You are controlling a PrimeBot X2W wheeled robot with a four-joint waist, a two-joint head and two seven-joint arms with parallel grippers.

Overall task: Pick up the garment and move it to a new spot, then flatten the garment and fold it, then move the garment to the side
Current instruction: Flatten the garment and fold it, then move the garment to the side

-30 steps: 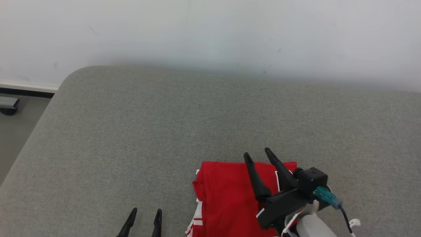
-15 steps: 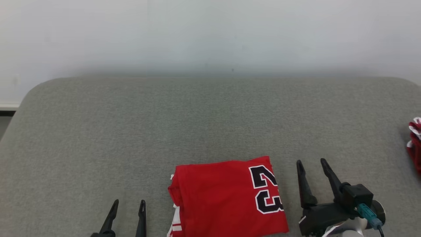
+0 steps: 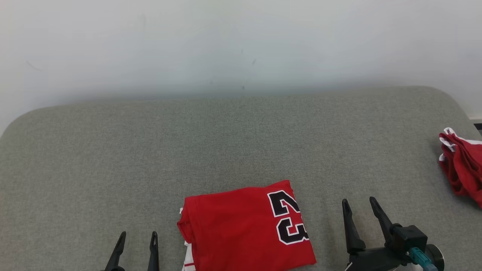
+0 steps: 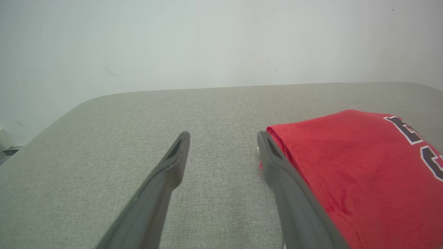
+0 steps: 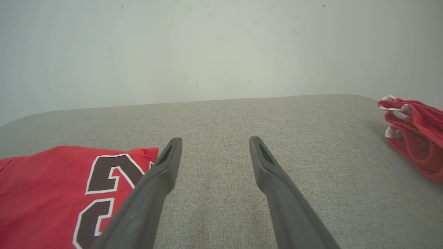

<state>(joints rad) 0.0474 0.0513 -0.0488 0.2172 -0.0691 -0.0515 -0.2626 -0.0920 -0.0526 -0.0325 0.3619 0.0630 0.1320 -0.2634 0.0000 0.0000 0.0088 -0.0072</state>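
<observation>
Bottom of the head view first: the left gripper (image 3: 138, 234) sits at the lower left with its fingers parted and nothing between them, and the right gripper (image 3: 358, 200) at the lower right is spread just the same, holding nothing. Between the two lies the garment (image 3: 241, 229) — a red jersey with a black number outlined in white — folded into a flat, tidy rectangle near the front edge of the grey padded table (image 3: 226, 135). In the left wrist view the jersey's folded edge sits just beside one finger; whether it touches, I cannot tell. In the right wrist view the numbered end lies off to one side of that gripper's fingers and looks apart from them. So by the look of it the pick-up, the flattening and the folding are done: the layers are stacked, a bit of white trim peeks out at the left fold, and no loose part hangs out. What looks left is the last leg — shifting the folded packet off to the side — and neither gripper has a hold on it yet. Farther back the grey padding stretches away, and near its right edge a second red cloth (image 3: 461, 165) lies crumpled, well apart from the folded one. Beyond that, a plain pale wall (image 3: 241, 37).
</observation>
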